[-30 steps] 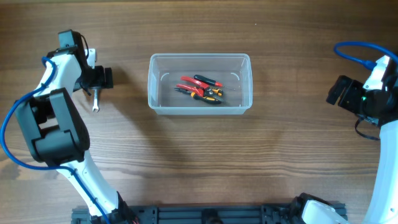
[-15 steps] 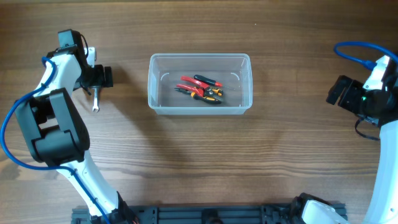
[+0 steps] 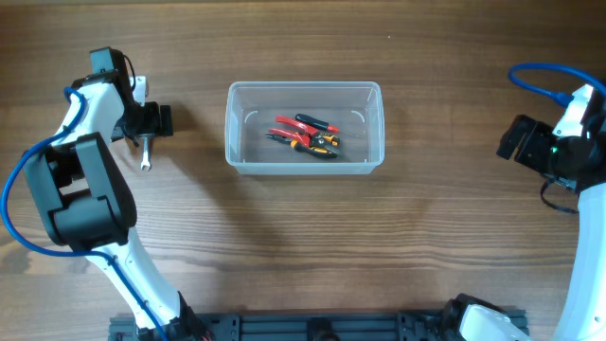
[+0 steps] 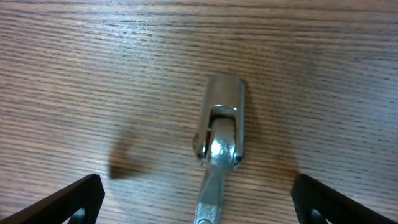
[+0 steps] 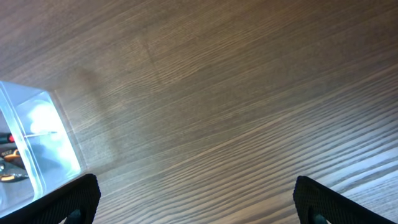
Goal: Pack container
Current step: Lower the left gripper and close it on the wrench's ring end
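Observation:
The clear plastic container [image 3: 304, 91] stands at the table's middle back, with red-and-black and orange-handled pliers [image 3: 305, 135] inside. A silver metal wrench [image 3: 146, 153] lies on the wood left of it; in the left wrist view its jointed socket head [image 4: 220, 121] lies between my fingers. My left gripper [image 4: 198, 202] is open, straddling the wrench low over the table, not closed on it. My right gripper [image 5: 198, 200] is open and empty above bare wood at the far right, with the container's corner [image 5: 37, 143] at the left of its view.
The wooden table [image 3: 303, 237] spans the whole view. A blue cable [image 3: 540, 80] loops by the right arm. A black rail [image 3: 312, 327] runs along the front edge.

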Robot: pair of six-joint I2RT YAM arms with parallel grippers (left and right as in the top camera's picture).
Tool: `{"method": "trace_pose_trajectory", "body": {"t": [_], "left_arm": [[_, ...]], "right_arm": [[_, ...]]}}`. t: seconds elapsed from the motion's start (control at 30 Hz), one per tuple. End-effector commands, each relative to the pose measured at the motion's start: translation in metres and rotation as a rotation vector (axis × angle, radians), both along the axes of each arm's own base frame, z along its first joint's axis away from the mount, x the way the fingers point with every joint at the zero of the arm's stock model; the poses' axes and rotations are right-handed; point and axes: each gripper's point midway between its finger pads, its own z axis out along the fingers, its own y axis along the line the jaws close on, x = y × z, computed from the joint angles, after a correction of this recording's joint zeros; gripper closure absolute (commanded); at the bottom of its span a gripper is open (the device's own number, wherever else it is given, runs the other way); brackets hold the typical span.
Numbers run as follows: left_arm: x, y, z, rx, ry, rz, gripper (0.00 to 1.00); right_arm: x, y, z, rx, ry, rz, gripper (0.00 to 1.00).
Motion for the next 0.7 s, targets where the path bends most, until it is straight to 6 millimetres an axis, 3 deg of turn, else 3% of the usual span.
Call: {"method": "trace_pose_trajectory", "body": {"t": [0.0, 0.37, 0.57, 0.67], "left_arm": [[0.0017, 0.0034, -0.0085, -0.010, 0.008, -0.004, 0.00], [0.0065, 0.0049, -0.0075, -0.005, -0.012, -0.003, 0.00], [0.0098, 0.0058, -0.0068, -0.001, -0.026, -0.003, 0.29], [0.0098, 0.0058, -0.0068, -0.001, -0.026, -0.002, 0.38]], "right_arm": [[0.0013, 0.0008, -0.0020, 0.011, 0.002, 0.006, 0.00], [0.0013, 0.0008, -0.0020, 0.011, 0.002, 0.006, 0.00], [0.0013, 0.0007, -0.0021, 0.010, 0.002, 0.006, 0.00], [0.0013, 0.0008, -0.0020, 0.011, 0.002, 0.006, 0.00]]}}
